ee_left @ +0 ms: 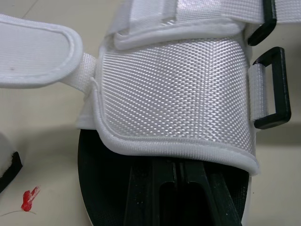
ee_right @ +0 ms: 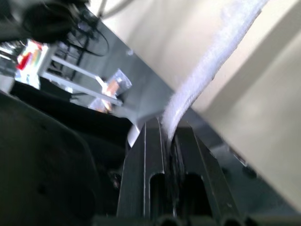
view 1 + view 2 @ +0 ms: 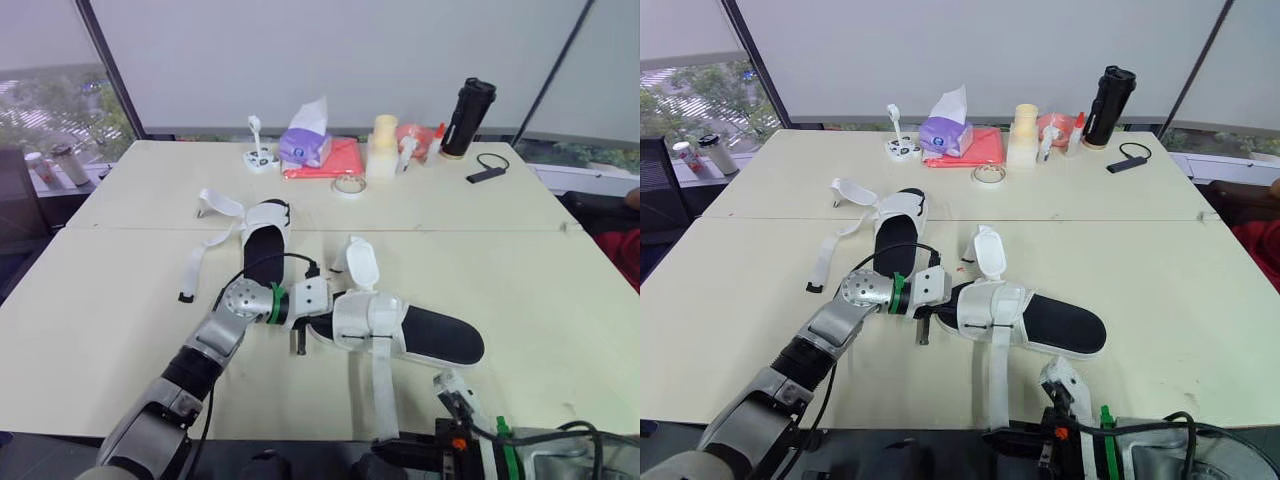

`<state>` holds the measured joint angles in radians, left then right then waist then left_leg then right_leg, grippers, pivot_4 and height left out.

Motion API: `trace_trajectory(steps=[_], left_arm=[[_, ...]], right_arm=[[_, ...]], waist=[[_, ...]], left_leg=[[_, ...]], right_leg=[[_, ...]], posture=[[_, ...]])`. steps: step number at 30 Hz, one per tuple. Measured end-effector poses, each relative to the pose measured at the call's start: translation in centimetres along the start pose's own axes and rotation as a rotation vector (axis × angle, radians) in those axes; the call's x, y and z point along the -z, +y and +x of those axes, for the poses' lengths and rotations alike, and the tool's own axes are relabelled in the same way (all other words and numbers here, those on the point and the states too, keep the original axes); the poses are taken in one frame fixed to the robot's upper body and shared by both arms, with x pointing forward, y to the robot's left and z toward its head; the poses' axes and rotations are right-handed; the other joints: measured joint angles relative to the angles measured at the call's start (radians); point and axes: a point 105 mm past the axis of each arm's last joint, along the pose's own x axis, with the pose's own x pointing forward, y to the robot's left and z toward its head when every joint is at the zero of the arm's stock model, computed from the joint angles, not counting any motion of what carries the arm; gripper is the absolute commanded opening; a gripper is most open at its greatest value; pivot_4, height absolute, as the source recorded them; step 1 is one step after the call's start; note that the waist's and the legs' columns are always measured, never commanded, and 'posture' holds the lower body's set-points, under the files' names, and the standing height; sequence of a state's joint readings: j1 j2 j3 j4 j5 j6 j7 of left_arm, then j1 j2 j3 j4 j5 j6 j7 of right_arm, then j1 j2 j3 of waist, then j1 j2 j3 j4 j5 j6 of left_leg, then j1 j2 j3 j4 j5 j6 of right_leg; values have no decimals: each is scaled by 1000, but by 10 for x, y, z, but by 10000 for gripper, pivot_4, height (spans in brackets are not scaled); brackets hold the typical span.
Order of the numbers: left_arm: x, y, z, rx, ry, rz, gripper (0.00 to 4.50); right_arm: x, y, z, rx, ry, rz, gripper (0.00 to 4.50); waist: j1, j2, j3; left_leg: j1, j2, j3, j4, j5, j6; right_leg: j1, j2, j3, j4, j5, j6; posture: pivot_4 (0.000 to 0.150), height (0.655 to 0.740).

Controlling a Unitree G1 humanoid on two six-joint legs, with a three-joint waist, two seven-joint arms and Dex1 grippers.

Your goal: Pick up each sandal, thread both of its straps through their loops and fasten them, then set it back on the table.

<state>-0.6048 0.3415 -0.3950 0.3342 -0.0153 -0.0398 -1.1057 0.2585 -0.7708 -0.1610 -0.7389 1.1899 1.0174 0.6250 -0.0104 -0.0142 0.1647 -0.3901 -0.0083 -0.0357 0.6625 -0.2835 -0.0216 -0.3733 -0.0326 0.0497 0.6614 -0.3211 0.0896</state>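
Right gripper (image 2: 167, 125) pinching white strap (image 2: 207, 61), sandal (image 3: 400, 325) beyond

Cream table (image 3: 520, 250), seam across the middle, near sandal (image 3: 430, 335) flat by front edge, far sandal (image 3: 265, 245) mid-left with straps loose, back row: red folder (image 3: 345, 160), tape roll (image 3: 349, 185), black bottle (image 3: 468, 117).
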Motion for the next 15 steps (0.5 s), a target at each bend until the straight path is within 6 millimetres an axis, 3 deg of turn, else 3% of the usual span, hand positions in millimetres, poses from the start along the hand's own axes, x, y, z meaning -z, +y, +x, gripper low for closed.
trace_trajectory(steps=[5, 8, 15], left_arm=[[-1, -1, 4, 4, -14, 2, 0], [-2, -1, 6, 6, -21, 0, 0], [-2, -3, 6, -6, -31, 2, 0]], right_arm=[[-54, 9, -6, -60, -142, -42, 100], [-73, 7, -5, -69, -190, -26, 100], [-116, -28, 7, -10, -320, 88, 100]], waist=[[7, -1, 0], [15, -1, 0], [18, 0, 0]], left_leg=[[-1, 0, 0, 0, 0, 1], [-2, 0, 0, 0, -1, 2], [-2, 0, 0, 0, -1, 2]], right_leg=[[0, -1, -1, -1, 0, 0], [0, -1, -1, -2, 0, 0], [-1, -3, 0, -3, 1, 0]], posture=[[1500, 7400], [1500, 7400], [1500, 7400]])
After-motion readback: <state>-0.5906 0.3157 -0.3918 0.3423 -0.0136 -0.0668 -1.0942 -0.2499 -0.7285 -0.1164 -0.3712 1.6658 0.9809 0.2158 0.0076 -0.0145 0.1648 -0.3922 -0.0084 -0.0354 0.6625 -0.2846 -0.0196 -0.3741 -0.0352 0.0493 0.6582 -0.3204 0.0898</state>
